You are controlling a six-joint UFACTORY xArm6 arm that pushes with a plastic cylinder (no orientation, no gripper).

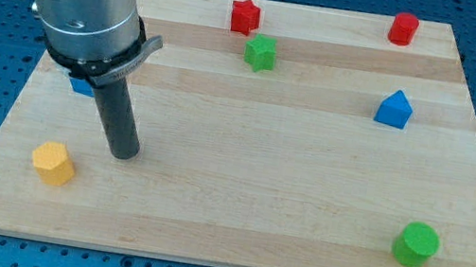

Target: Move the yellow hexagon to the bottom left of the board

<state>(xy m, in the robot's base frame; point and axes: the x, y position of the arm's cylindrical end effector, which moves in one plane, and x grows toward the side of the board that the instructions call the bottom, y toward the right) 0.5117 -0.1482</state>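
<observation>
Nearly done: yellow hexagon (53, 163) near counter's (298, 239) bottom-left corner; my tip (125, 153) just right, apart. No pincer fitted.

No text, label, brand, number or sign can be read anywhere in the camera view. The pale wooden worktop (255, 146) carries no printing, the small coloured blocks have plain faces, and the arm's grey metal collar (84, 18) above the dark rod shows no legible marking.
</observation>
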